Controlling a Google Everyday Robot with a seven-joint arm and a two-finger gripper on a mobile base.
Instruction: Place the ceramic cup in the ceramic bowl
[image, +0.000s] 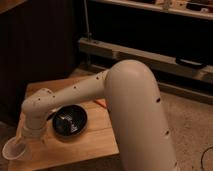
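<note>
The small white ceramic cup (13, 150) stands at the front left corner of the wooden table (90, 142). The glossy black ceramic bowl (70, 120) sits on the table to the right of the cup and a little farther back. My white arm reaches down from the right across the table. Its wrist bends down over the left edge, and the gripper (23, 141) is right at the cup's rim on its right side. The arm's end hides most of the gripper, and I cannot tell whether it touches the cup.
A small orange object (100, 103) lies on the table behind the bowl, partly behind my arm. A flat packet (52, 116) peeks out at the bowl's left edge. A dark cabinet stands at the left, and a metal rail (150, 57) and shelving at the back.
</note>
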